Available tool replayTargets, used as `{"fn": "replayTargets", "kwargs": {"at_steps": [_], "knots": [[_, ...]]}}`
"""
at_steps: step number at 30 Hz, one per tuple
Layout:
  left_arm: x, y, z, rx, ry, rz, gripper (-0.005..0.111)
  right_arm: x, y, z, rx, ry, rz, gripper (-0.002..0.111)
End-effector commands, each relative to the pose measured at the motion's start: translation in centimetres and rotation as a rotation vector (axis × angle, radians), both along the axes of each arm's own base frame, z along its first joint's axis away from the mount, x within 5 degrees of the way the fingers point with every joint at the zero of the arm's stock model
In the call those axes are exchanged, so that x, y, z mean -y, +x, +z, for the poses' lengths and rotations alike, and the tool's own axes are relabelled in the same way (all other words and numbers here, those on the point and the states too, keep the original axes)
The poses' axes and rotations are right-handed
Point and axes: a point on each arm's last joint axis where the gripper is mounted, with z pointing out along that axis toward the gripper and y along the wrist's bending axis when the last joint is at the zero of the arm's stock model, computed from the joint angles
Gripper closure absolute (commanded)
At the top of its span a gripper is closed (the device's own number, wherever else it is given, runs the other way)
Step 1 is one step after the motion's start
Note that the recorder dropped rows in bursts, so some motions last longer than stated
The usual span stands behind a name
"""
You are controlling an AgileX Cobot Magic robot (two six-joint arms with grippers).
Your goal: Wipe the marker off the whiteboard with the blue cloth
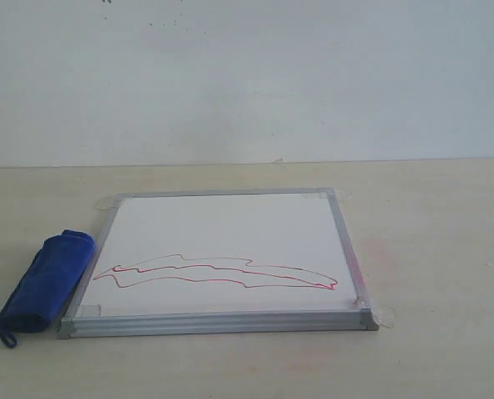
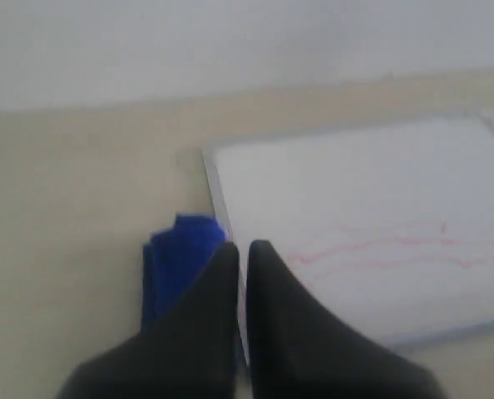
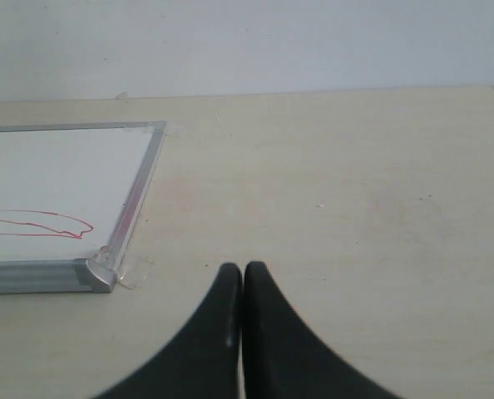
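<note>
The whiteboard (image 1: 222, 241) lies flat on the table, silver-framed, with taped corners. A long wavy red and dark marker outline (image 1: 218, 273) runs across its near half. The blue cloth (image 1: 46, 281) is a rolled bundle lying along the board's left edge, its small loop at the near end. Neither arm shows in the exterior view. In the left wrist view my left gripper (image 2: 242, 246) is shut and empty, held above the blue cloth (image 2: 179, 262) and the whiteboard (image 2: 372, 208) edge. My right gripper (image 3: 243, 268) is shut and empty over bare table, apart from the whiteboard (image 3: 56, 179) corner.
The beige tabletop (image 1: 438, 249) stretches to the right of the board and in front of it. A plain white wall (image 1: 247, 83) stands behind the table's far edge. A clear tape tab (image 3: 135, 270) sticks out at the board's near right corner.
</note>
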Motion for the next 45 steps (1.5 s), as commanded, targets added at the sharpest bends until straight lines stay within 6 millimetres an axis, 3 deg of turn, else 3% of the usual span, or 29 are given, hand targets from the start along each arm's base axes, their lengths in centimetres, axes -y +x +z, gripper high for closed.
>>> {"fn": "replayTargets", "kwargs": {"at_steps": [1,5,11,17,22,38,42,45], "knots": [[0.2,2.5,-2.6,-0.24,-0.058,-0.001,0.102,0.0,0.0,0.1,0.013,-0.001,-0.006,0.108],[0.2,5.6,-3.3,-0.389,-0.097,0.006,0.102,0.0,0.0,0.1,0.013,-0.001,-0.006,0.108],[-0.5,10.1,-2.9,-0.575,-0.055,0.03,0.102,0.0,0.0,0.1,0.013,-0.001,-0.006,0.108],[-2.8,13.2,-1.3,-0.686,0.079,0.251,0.102,0.0,0.0,0.1,0.013,-0.001,-0.006,0.108],[-3.0,14.7,-1.4,-0.728,0.122,0.222,0.102,0.0,0.0,0.1,0.013,-0.001,-0.006,0.108],[-2.6,18.4,-9.9,-0.924,0.124,0.107,0.102,0.0,0.0,0.1,0.013,-0.001,-0.006,0.108],[-2.6,18.8,-10.6,-0.937,0.121,0.106,0.102,0.0,0.0,0.1,0.013,-0.001,-0.006,0.108],[-2.6,19.3,-9.9,-0.95,0.113,0.109,0.1,0.0,0.0,0.1,0.013,-0.001,-0.006,0.108]]}}
